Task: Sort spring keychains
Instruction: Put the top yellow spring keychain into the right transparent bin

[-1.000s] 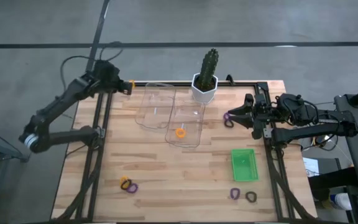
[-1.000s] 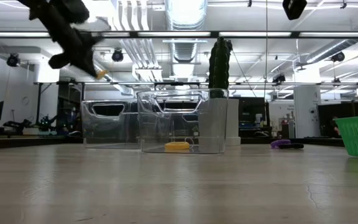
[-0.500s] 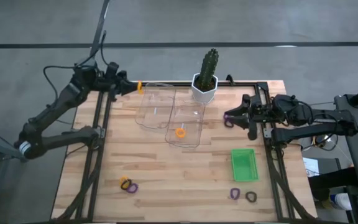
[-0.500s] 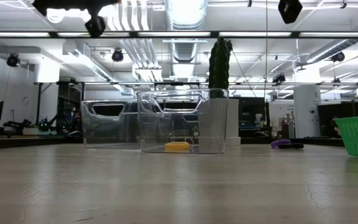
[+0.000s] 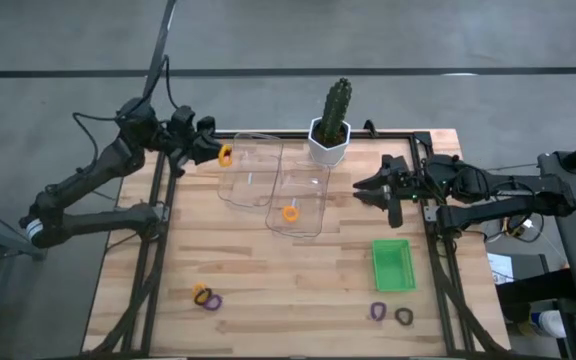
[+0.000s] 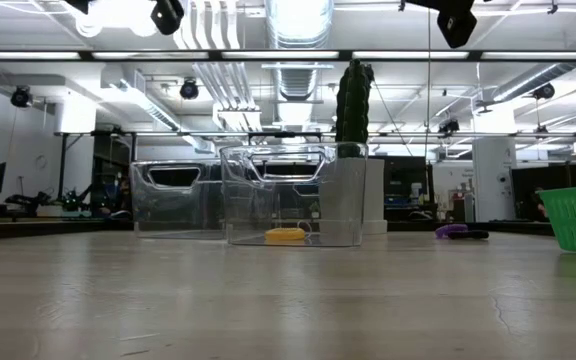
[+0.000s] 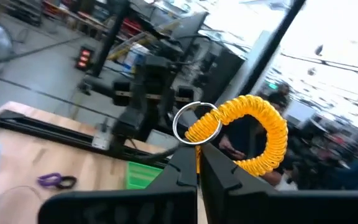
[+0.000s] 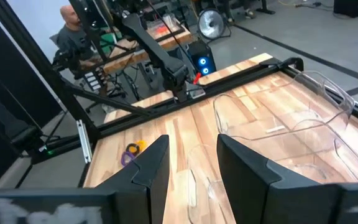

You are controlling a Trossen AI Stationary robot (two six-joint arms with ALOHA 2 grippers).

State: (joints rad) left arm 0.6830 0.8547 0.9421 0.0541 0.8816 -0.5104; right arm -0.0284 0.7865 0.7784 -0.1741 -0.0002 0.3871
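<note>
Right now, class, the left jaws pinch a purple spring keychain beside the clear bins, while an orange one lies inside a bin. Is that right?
Not quite. The spring keychain in the left gripper is orange, not purple; the left wrist view shows it. The rest holds: another orange keychain lies inside a clear bin.

Two dark, slender jointed arms trail black cables, each ending in a gripper with flat black fingers (image 8: pixel 151 168).

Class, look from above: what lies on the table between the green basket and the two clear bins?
Only bare wood separates the green basket from the clear bins, per the high view.
</note>
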